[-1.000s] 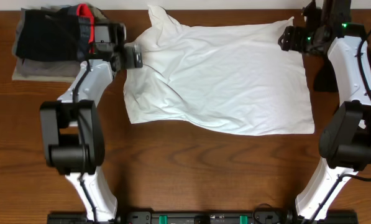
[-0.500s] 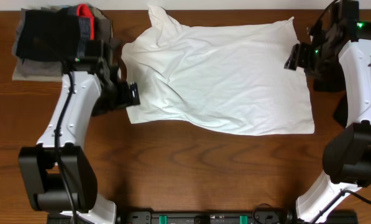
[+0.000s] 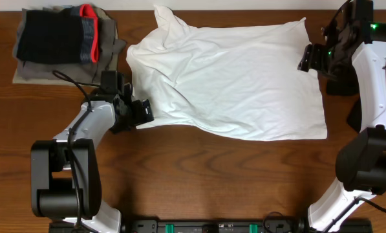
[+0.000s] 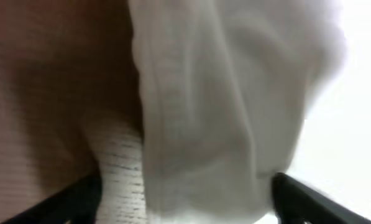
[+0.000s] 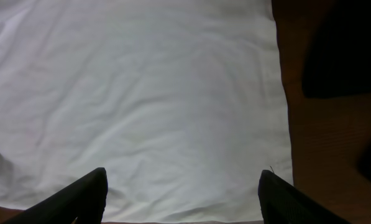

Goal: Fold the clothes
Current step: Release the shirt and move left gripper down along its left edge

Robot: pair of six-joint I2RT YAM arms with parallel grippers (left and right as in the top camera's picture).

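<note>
While the shirt (image 3: 231, 81) lies lengthwise left-to-right on the worktop (image 3: 199, 175), left claw (image 3: 143, 111), fingers apart, straddles its near-left corner; right claw (image 3: 306, 58), also apart, hovers beside the right edge.

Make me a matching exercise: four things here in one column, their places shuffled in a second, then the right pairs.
1. wrinkled white T-shirt
2. folded stack of dark clothes
3. left gripper
4. right gripper

A. at the shirt's right edge
B. far-left corner of the wooden table
C. spread across the table's middle
D. at the shirt's near left corner

Pairs: 1-C, 2-B, 3-D, 4-A
</note>
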